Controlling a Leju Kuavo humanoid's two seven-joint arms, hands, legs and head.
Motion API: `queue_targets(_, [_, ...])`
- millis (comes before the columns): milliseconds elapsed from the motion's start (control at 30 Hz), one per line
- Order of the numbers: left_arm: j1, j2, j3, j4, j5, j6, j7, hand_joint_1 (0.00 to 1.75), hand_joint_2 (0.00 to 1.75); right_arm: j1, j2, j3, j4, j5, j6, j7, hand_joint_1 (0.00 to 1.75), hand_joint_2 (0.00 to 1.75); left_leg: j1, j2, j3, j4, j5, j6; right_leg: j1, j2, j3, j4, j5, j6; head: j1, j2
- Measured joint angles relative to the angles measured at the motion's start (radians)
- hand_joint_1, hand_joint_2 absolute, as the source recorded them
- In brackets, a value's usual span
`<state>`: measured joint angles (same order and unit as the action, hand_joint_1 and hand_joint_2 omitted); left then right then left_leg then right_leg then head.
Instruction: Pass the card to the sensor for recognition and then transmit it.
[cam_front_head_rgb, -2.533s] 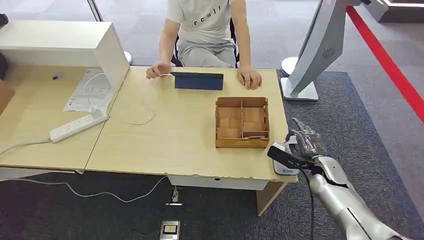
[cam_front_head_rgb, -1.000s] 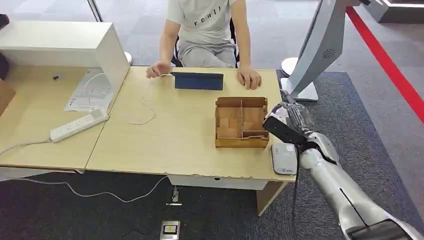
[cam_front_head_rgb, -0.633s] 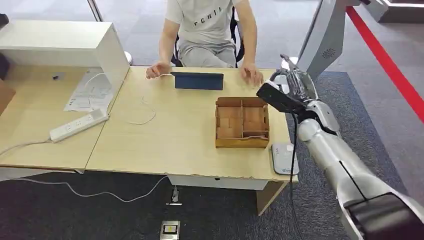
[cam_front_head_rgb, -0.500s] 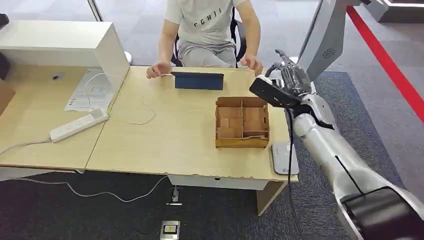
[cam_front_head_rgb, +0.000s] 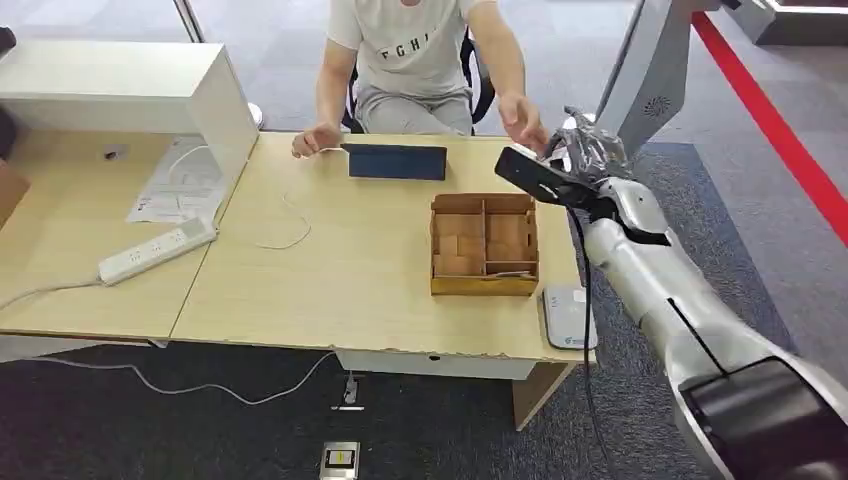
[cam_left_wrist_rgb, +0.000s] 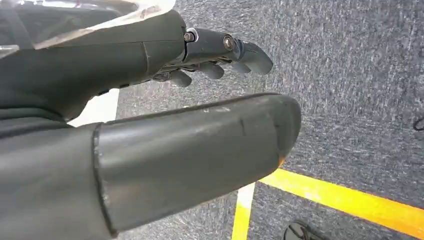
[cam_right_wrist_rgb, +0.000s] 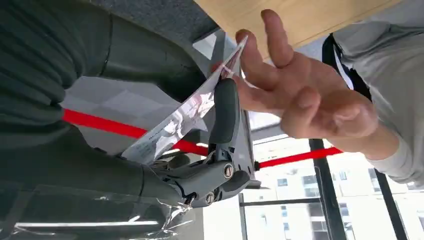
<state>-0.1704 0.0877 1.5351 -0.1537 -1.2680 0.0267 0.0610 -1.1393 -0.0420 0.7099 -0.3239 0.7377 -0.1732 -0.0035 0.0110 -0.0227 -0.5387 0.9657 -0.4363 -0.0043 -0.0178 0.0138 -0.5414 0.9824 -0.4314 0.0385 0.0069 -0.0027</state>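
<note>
Handing over: right hand (cam_front_head_rgb: 588, 150) fingers (cam_right_wrist_rgb: 223, 112) clamped on card (cam_right_wrist_rgb: 182, 117), person's hand (cam_right_wrist_rgb: 300, 97) touching its edge. Next: release once gripped. Left hand (cam_left_wrist_rgb: 150, 125) fingers apart, idle.

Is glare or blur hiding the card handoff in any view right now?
Right wrist view: bright backlit windows, reflections sheen the card, yet its edge at the person's hand reads clearly. Head view: evenly lit; right hand slightly soft. Left wrist view: nearest hand surface blurred.
</note>
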Motion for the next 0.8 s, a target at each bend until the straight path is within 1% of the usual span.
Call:
queue_targets(167, [0.000, -0.001, 0.000, 0.000, 0.000, 0.003, 0.002, 0.00, 0.00, -0.005, 0.000, 0.011, 0.012, 0.003, 0.002, 0.002, 1.75, 1.75, 0.001, 0.000, 0.000, 0.000, 0.000, 0.000, 0.001, 0.000, 0.000, 0.000, 0.000, 0.000, 0.000, 0.000])
queue_targets(567, [0.000, -0.009, 0.000, 0.000, 0.003, 0.009, 0.039, 0.00, 0.00, -0.006, 0.013, 0.030, 0.023, 0.010, 0.011, -0.003, 1.75, 1.75, 0.001, 0.000, 0.000, 0.000, 0.000, 0.000, 0.001, 0.000, 0.000, 0.000, 0.000, 0.000, 0.000, 0.000])
queue_targets(600, [0.000, -0.010, 0.000, 0.000, 0.002, 0.009, 0.042, 0.00, 0.00, -0.006, 0.015, 0.031, 0.024, 0.010, 0.010, -0.005, 0.19, 1.75, 0.001, 0.000, -0.001, 0.000, 0.000, 0.000, 0.001, 0.000, 0.000, 0.000, 0.000, 0.000, 0.000, 0.000])
queue_targets(633, [0.000, -0.011, 0.000, 0.000, 0.001, 0.009, 0.043, 0.00, 0.00, -0.006, 0.016, 0.032, 0.024, 0.010, 0.010, -0.008, 0.00, 0.00, 0.001, 0.000, -0.001, 0.000, 0.000, 0.000, 0.001, 0.000, 0.000, 0.000, 0.000, 0.000, 0.000, 0.000])
queue_targets(733, [0.000, -0.013, 0.000, 0.000, 0.000, 0.009, 0.044, 0.00, 0.00, -0.005, 0.017, 0.034, 0.024, 0.001, 0.011, -0.010, 0.00, 0.00, 0.001, 0.000, -0.001, 0.000, 0.000, 0.000, 0.001, 0.000, 0.000, 0.000, 0.000, 0.000, 0.000, 0.000])
queue_targets(800, [0.000, -0.013, 0.000, 0.000, 0.000, 0.007, 0.044, 0.00, 0.00, -0.005, 0.016, 0.034, 0.024, 0.001, 0.015, -0.023, 0.00, 0.00, 0.001, 0.000, -0.001, 0.000, 0.000, 0.000, 0.001, 0.000, -0.001, 0.000, 0.000, 0.000, 0.000, 0.000])
